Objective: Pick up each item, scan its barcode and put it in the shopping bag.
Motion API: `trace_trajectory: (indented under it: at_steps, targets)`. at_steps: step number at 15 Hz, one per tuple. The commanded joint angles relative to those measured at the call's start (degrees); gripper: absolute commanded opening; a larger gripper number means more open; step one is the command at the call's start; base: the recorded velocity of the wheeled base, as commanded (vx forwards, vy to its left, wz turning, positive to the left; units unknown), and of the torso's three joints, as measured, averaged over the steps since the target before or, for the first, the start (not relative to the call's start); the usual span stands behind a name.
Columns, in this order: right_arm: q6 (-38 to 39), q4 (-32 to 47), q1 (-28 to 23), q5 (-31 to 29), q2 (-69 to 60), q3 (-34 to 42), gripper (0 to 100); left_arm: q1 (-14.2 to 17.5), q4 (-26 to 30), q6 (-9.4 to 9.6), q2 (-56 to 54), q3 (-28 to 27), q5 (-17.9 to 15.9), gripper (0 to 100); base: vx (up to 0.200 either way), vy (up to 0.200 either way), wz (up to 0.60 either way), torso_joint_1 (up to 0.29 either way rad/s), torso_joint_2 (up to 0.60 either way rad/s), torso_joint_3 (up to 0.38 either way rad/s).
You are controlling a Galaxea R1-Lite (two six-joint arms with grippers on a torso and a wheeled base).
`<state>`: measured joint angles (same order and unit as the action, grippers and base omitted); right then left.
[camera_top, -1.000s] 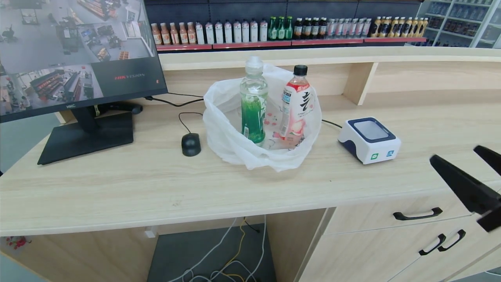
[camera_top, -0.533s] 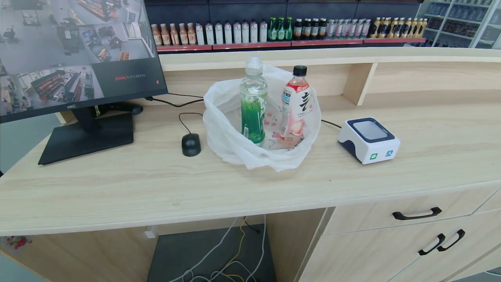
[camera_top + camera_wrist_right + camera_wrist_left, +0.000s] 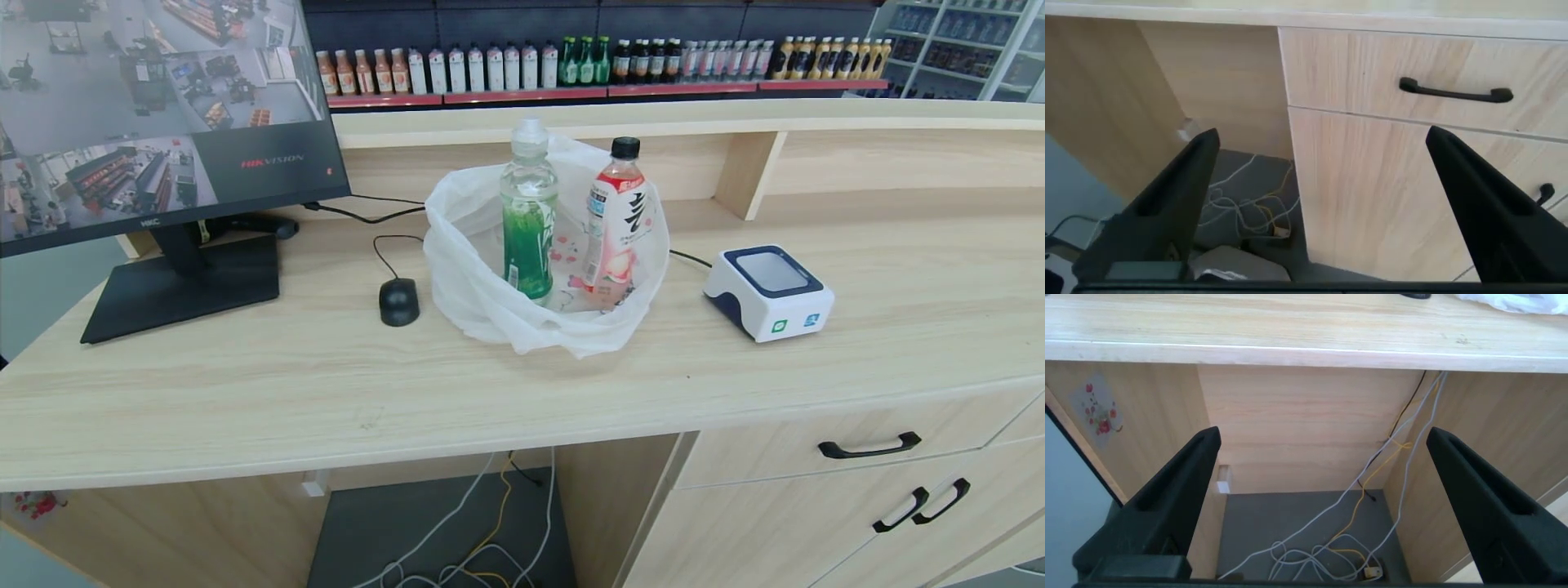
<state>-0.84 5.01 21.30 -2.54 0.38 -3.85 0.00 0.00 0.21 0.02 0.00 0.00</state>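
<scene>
2 bottles: green-label bottle (image 3: 529,220) and pink-label bottle (image 3: 616,220) upright inside shopping bag (image 3: 482,294), on bench (image 3: 326,384), well ahead of both sets of fingers
scanner (image 3: 769,291): on bench just beside the bag, right-fingers side
left fingers (image 3: 1184,490): spread wide, holding nothing, off the bench, facing cables (image 3: 1372,498) under it
right fingers (image 3: 1176,196): spread wide, holding nothing, facing drawer handle (image 3: 1456,91)

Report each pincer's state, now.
Left pincer: open, holding nothing.
Right pincer: open, holding nothing.
</scene>
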Motion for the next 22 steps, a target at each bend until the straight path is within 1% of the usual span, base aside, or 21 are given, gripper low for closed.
trace_trajectory:
  at_steps: [1, 2, 3, 4, 5, 6, 7, 8, 10, 11, 12, 13, 15, 16, 17, 18, 22]
  targets:
    - [-2.15, -0.18, -6.53, -0.54, 4.72, 0.07, 100, -0.09, 0.00, -0.03, -0.02, 0.00, 0.00, 100, 0.000, 0.000, 0.00, 0.000, 0.00, 0.000]
    - [-1.36, -0.18, -8.90, -0.80, 5.33, 0.07, 100, 0.00, 0.00, -0.12, -0.02, 0.00, 0.00, 100, 0.000, 0.000, 0.00, 0.000, 0.00, 0.000]
    - [-0.65, -0.18, -13.30, -0.89, 5.25, 0.07, 100, 0.00, 0.00, -0.12, -0.02, 0.00, 0.00, 100, 0.000, 0.000, 0.00, 0.000, 0.00, 0.000]
    - [0.84, -0.09, -18.84, -0.80, 4.72, 0.07, 100, 0.00, 0.00, -0.21, -0.02, 0.00, 0.00, 100, 0.000, 0.000, 0.00, 0.000, 0.00, 0.000]
    - [1.90, -0.09, -22.35, -0.36, 4.10, 0.07, 100, 0.00, 0.00, -0.12, -0.02, 0.00, 0.00, 100, 0.000, 0.000, 0.00, 0.000, 0.00, 0.000]
    - [1.81, -0.09, -22.97, 0.60, 2.87, 0.07, 100, 0.00, 0.00, -0.21, -0.02, 0.00, 0.00, 100, 0.000, 0.000, 0.00, 0.000, 0.00, 0.000]
    - [1.02, 0.00, -21.03, 4.12, 0.50, 0.16, 100, 0.00, 0.00, -0.21, -0.02, 0.00, 0.00, 100, 0.000, 0.000, 0.00, 0.000, 0.00, 0.000]
    - [0.23, -0.09, -20.95, 5.96, -0.38, 0.25, 100, 0.00, 0.00, -0.21, -0.02, 0.00, 0.00, 100, 0.000, 0.000, 0.00, 0.000, 0.00, 0.000]
    - [0.23, -0.62, -21.03, 4.38, -0.38, 0.69, 100, 0.00, 0.00, -0.21, -0.02, 0.00, 0.00, 100, 0.000, 0.000, 0.00, 0.000, 0.00, 0.000]
    - [-1.00, -3.87, -21.03, 4.82, -0.38, 2.27, 100, 0.00, 0.00, -0.21, -0.02, 0.00, 0.00, 100, 0.000, 0.000, 0.00, 0.000, 0.00, 0.000]
    - [-3.11, -8.09, -21.03, 7.19, -0.38, 3.85, 100, 0.00, 0.00, -0.21, -0.02, 0.00, 0.00, 100, 0.000, 0.000, 0.00, 0.000, 0.00, 0.000]
    - [-3.38, -8.26, -21.03, 8.51, -0.38, 3.85, 100, 0.00, 0.00, -0.30, -0.02, 0.00, 0.00, 100, 0.000, 0.000, 0.00, 0.000, 0.00, 0.000]
    - [-3.20, -7.91, -21.03, 8.16, -0.38, 3.85, 100, 0.00, 0.00, -0.30, -0.02, 0.00, 0.00, 100, 0.000, 0.000, 0.00, 0.000, 0.00, 0.000]
    - [-2.24, -5.54, -21.03, 6.75, -0.38, 3.85, 100, -0.09, 0.00, -0.30, -0.02, 0.00, 0.00, 100, 0.000, 0.000, 0.00, 0.000, 0.00, 0.000]
    - [0.31, -5.01, -21.12, 4.73, -0.38, 3.85, 100, 0.00, 0.00, -0.30, -0.02, 0.00, 0.00, 100, 0.000, 0.000, 0.00, 0.000, 0.00, 0.000]
    - [1.37, -5.10, -21.12, 4.38, -0.38, 3.85, 100, 0.00, 0.00, -0.21, -0.02, 0.00, 0.00, 100, 0.000, 0.000, 0.00, 0.000, 0.00, 0.000]
    - [1.37, -5.10, -21.12, 4.29, -0.38, 3.85, 100, 0.00, 0.00, -0.12, -0.02, 0.00, 0.00, 100, 0.000, 0.000, 0.00, 0.000, 0.00, 0.000]
